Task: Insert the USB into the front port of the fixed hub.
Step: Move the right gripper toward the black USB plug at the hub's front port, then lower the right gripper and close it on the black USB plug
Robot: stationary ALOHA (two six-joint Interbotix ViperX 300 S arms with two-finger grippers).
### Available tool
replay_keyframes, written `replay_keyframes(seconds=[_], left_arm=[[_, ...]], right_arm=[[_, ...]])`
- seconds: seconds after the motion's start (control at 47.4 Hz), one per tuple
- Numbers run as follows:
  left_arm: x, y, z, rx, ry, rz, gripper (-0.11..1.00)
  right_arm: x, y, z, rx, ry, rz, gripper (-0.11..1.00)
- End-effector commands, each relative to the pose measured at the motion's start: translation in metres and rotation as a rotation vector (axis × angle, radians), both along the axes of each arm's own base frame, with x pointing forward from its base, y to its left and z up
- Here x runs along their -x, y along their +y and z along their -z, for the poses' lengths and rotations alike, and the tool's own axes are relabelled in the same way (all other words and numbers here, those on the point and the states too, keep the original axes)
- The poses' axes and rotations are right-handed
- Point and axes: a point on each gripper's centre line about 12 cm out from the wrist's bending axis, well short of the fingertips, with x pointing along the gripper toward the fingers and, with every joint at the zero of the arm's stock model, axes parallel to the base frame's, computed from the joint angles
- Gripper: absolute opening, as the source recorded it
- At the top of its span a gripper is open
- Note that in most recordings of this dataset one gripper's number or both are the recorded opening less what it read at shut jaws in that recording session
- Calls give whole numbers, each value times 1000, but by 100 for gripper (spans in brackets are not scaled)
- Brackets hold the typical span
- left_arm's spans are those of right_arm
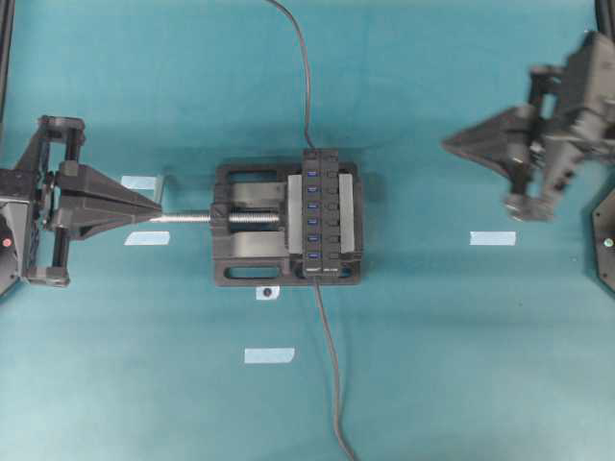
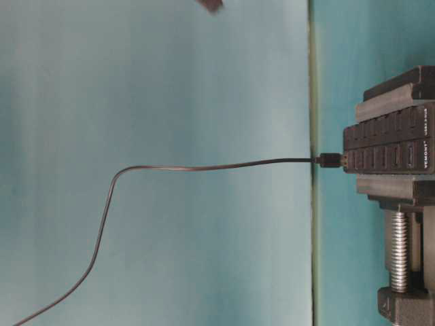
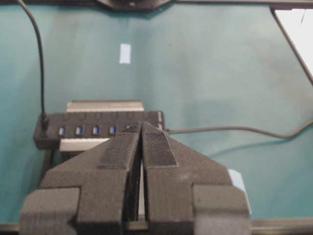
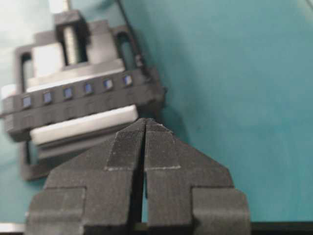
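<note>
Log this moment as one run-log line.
left claw: shut, empty | right claw: shut, empty | hub: clamped in vise | cables at both ends

Looks like a robotics lab bench: teal mat [image 1: 432, 365] spread under two fixed arms, marked with pale tape strips [image 1: 269, 355] as placement guides. Bolted-looking black vise [image 1: 250, 238] with silver screw [image 1: 207, 218] just ahead of the left gripper [image 1: 156, 213], clamping a multi-port USB hub [image 1: 321, 213] as a test fixture.
</note>
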Motion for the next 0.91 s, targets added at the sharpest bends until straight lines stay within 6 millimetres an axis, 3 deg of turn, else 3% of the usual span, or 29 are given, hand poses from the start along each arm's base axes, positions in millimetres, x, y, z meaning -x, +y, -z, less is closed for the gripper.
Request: replay_keyframes(seconds=[0.0, 0.295, 0.611, 0.886], left_arm=[[-3, -1, -10, -1, -28, 4, 0], [-3, -1, -10, -1, -28, 4, 0], [-2, -1, -8, 1, -23, 3, 0], [-1, -1, -7, 1, -23, 4, 0]], right_arm=[[-15, -7, -8, 25, -28, 2, -3], [-52, -17, 25, 9, 64, -3, -3], [-91, -28, 46, -4, 126, -4, -3], [-109, -33, 59, -5, 161, -11, -3]])
